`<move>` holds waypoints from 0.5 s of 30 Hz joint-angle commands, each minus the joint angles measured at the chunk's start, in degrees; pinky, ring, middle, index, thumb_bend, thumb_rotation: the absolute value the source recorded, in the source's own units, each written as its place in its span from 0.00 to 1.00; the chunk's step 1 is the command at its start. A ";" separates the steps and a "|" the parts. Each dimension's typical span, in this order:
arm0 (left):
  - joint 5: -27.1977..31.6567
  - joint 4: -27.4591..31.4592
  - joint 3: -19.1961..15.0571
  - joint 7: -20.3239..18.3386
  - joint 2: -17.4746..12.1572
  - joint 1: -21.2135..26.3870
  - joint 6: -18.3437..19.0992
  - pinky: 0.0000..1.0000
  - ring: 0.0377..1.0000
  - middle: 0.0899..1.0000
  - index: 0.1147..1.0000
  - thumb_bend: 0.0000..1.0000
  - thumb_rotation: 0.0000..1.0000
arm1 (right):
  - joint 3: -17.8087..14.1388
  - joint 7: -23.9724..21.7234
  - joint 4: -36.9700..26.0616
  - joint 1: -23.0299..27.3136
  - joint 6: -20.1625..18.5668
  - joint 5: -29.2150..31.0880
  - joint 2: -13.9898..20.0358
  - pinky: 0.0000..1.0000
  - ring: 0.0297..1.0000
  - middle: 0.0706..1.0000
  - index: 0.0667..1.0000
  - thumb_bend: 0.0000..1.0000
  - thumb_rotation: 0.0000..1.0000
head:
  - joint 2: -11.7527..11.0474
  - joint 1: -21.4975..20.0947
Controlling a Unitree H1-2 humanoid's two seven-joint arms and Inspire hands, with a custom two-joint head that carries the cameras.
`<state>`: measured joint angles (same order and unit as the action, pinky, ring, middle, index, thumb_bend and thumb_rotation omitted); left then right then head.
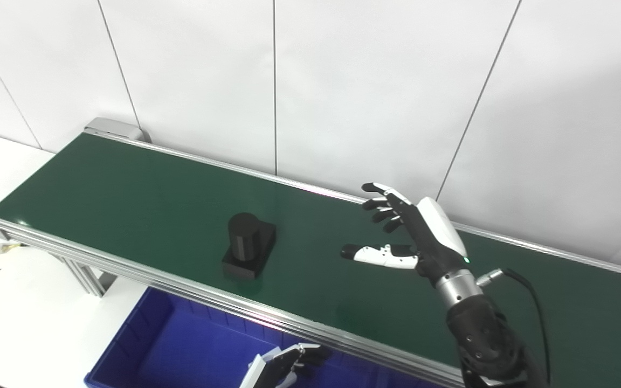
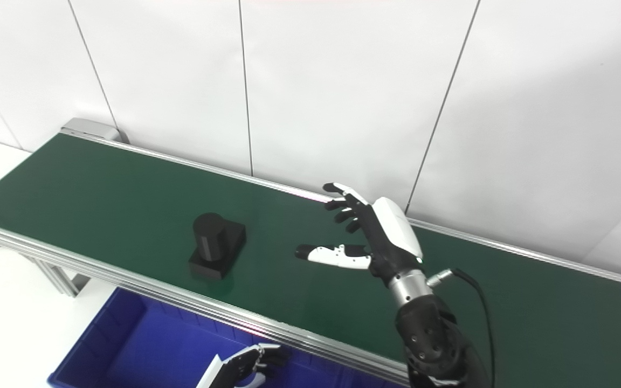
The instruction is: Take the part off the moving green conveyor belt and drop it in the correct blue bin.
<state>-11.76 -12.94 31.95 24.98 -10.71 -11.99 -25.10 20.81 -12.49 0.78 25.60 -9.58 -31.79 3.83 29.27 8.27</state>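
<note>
- Wall [image 1: 343, 81]: white panels with thin vertical seams stand directly behind the line, closing off the far side, so any reach has to come from the near side.
- Belt [image 1: 127, 183]: a long green conveyor with silver side rails runs diagonally from upper left to lower right. Its near rail sits just above the bin, an arrangement that in my judgement lets a lifted item be dropped with a short carry toward the robot.
- Bench [image 1: 14, 302]: a white surface shows at the left, beneath and beside the belt's leg frame; a small cable connector lies at its left edge.
- Bin [image 1: 181, 345]: blue, open-topped, tucked under the near rail at the bottom of the view. What shows of its floor is bare. Only this one bin is visible, so whether it is the correct one cannot be confirmed.
- Right hand [image 1: 413, 237]: raised above the belt, right of the part and well apart from it. Fingers are spread wide with the thumb pointing toward the part, and it holds nothing. The posture reads as a waiting catch position, palm facing the part.
- Part [image 1: 248, 245]: a black upright cylinder on a square black base, resting on the belt near its near rail, untouched. The cylinder looks like the natural place to grip.
- Left hand [image 1: 283, 366]: low at the bottom edge, over the bin and below the rail. It is mostly cropped; fingers appear curled, but its degree of closure cannot be judged. Nothing is seen in it.
</note>
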 commanded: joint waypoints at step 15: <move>0.63 1.12 0.78 -0.62 -0.68 0.61 -1.83 0.61 0.70 0.73 0.69 1.00 0.36 | 4.80 2.84 10.99 7.52 0.48 -2.57 -5.75 0.62 0.70 0.74 0.86 0.86 0.54 | 0.44 -1.49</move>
<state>-10.76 -12.99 32.57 23.98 -11.26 -11.84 -25.10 25.58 -10.65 12.46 30.17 -9.59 -34.10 -0.51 29.62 6.77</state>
